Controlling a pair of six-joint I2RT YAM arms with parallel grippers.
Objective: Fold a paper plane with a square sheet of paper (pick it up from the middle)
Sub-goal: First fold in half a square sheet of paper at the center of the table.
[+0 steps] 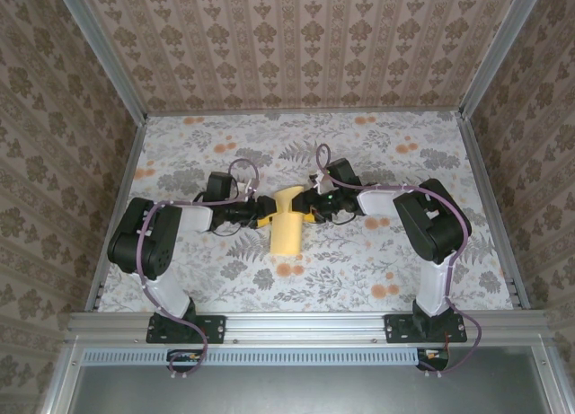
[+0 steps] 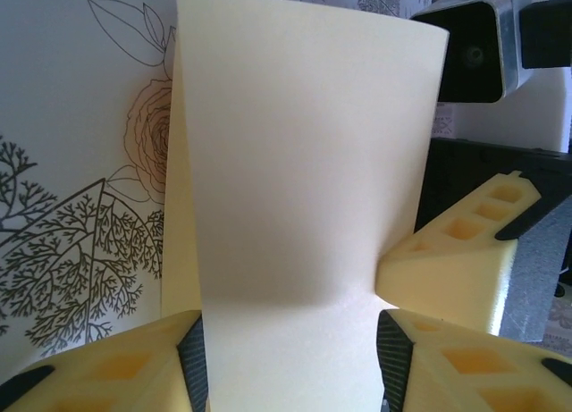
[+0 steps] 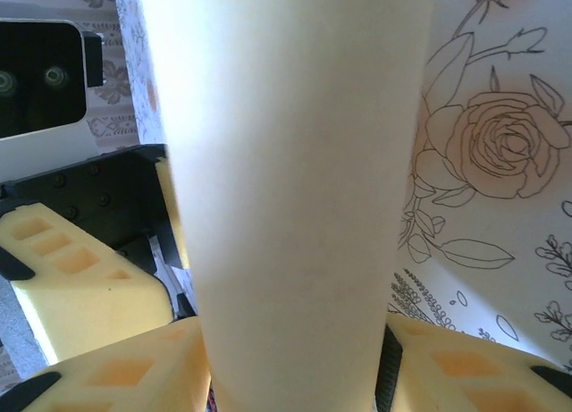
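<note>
The square sheet of paper (image 1: 287,230), plain yellow, is bent into a curved band at the middle of the table, between the two arms. My left gripper (image 1: 268,218) comes at it from the left and my right gripper (image 1: 308,215) from the right. In the left wrist view the sheet (image 2: 304,162) runs from pad to pad of my left gripper (image 2: 293,358), creased just above the pads. In the right wrist view the sheet (image 3: 295,162) bulges out between the jaws of my right gripper (image 3: 295,376), touching both. The paper plane is not folded yet.
The table (image 1: 404,252) has a floral cover with orange blotches. Patterned walls and metal rails close it in on three sides. A finger of the right gripper (image 2: 465,251) sits close beside my left jaws, and a left finger (image 3: 80,278) sits beside my right jaws.
</note>
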